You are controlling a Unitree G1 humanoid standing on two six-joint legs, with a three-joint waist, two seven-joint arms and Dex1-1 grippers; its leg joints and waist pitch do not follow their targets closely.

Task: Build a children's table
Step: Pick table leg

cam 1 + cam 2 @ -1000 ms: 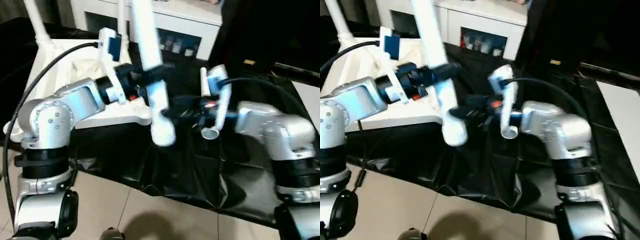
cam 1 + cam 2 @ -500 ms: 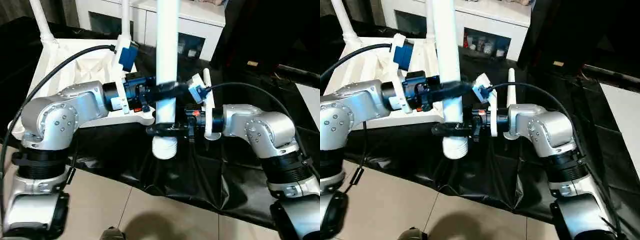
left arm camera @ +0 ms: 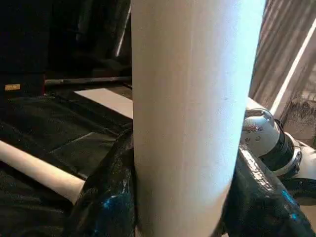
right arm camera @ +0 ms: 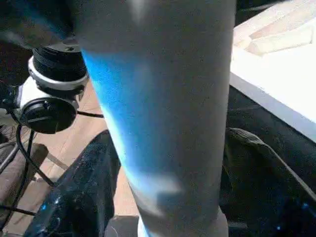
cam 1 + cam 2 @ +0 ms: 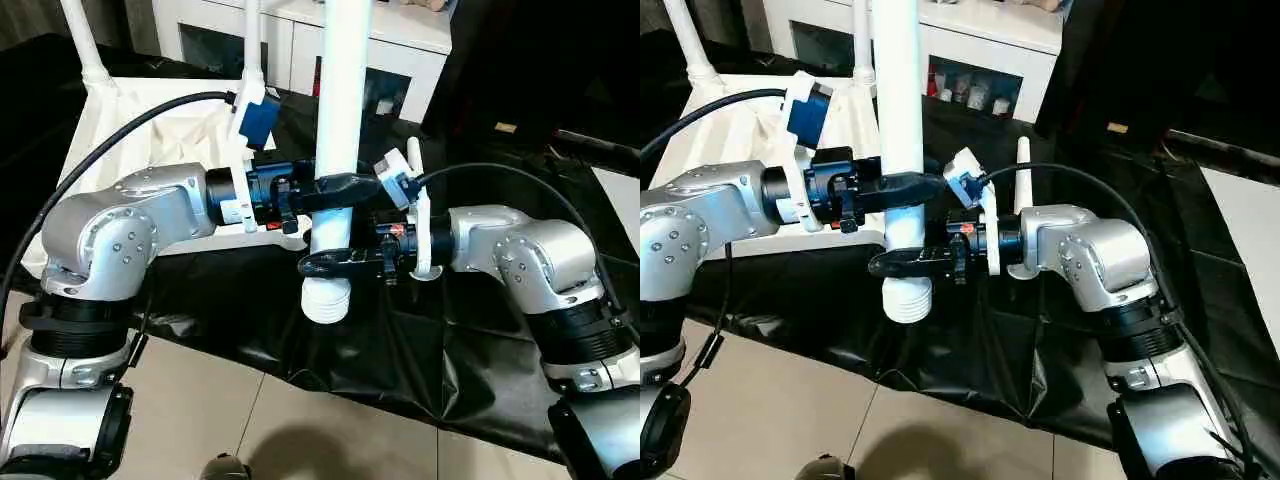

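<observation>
Upright white leg [image 5: 342, 120] held between both grippers, wide ribbed end down, hanging over black sheet [image 5: 400, 350]. Left gripper [image 5: 335, 188] clamped on the leg from the left side, black fingers [image 3: 106, 192] wrapped round the tube, pressed on both flanks in the left wrist view. Right gripper [image 5: 325, 263] just below the left one, reaching in from the right, fingers [image 4: 79, 197] standing either side of the leg near its ribbed end; looks closed round it, but contact on both sides hard to confirm, small gap possible in the right wrist view. Leg's top running out of the head views above the left gripper. Tabletop [image 5: 150, 110] lying underside up behind and left of the left gripper, on the black sheet, ribbed underside showing, near corner just behind the held leg. Two more legs [image 5: 80, 40] already standing up from the top's far corners, one well left of the grippers, the other straight behind the left gripper. Fourth leg [image 5: 1022, 175] lying on the sheet just behind the right gripper, thin end pointing away. White cabinet [image 5: 400, 50] with glass doors further back, beyond the tabletop. Tiled floor [image 5: 220, 420] below the grippers, nearest the robot. Both silver forearms level, wrists facing each other across the leg.
</observation>
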